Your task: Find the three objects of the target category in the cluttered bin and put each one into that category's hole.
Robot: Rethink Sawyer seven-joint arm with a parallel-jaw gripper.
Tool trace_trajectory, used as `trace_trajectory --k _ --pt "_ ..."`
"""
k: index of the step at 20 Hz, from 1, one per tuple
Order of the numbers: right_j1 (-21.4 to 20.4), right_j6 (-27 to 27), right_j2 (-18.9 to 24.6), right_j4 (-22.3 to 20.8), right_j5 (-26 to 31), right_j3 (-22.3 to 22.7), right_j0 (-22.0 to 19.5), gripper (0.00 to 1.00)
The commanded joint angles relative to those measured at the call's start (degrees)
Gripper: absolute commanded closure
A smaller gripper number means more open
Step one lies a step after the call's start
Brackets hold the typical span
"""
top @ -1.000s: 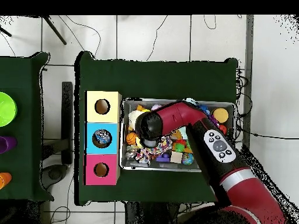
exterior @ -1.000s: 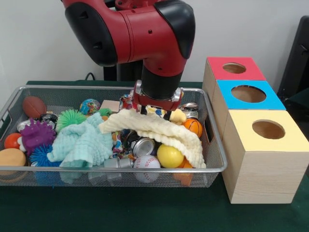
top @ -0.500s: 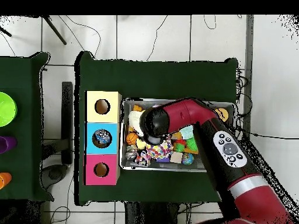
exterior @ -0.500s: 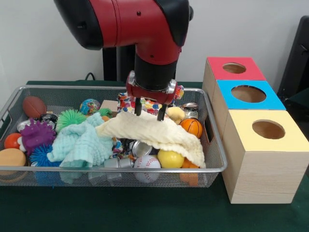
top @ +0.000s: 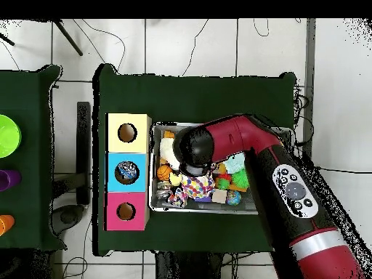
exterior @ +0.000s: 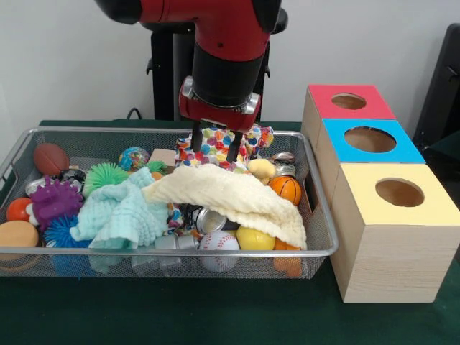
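Red arm (exterior: 215,29) hangs over the wire bin (exterior: 316,215). Its gripper (exterior: 213,152) has two thin fingers fully open, nothing visibly between them, just above the cream cloth (exterior: 230,194), spotted cloth (exterior: 219,144) behind. Judging by that, a cloth is the target. Holed boxes (exterior: 392,215) stand beside the bin on the green table (exterior: 215,316); plain white wall behind.

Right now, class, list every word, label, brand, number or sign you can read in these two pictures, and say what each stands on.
None can be read.
Silver can in the wire bin: any print is too blurred to read.
Red, blue and yellow boxes: plain coloured tops, no lettering.
Button panel on the arm, overhead view: marks too small to read.
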Motion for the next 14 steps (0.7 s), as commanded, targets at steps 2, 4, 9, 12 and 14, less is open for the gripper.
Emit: trace_trajectory --k 2,4,9,12,14 --pt "-2.3 -12.7 0.1 0.3 5.5 -1.9 2.5 0.0" --pt "-2.6 -11.5 -0.3 -0.1 4.4 -1.3 3.0 0.0" --pt "-1.7 -9.1 -1.6 -1.2 1.9 -0.7 4.2 0.0" --pt "0.0 -7.2 -2.5 -2.8 -0.5 -1.3 5.5 0.0" --pt "0.9 -5.7 -3.0 -3.6 -2.8 -1.0 6.0 0.0"
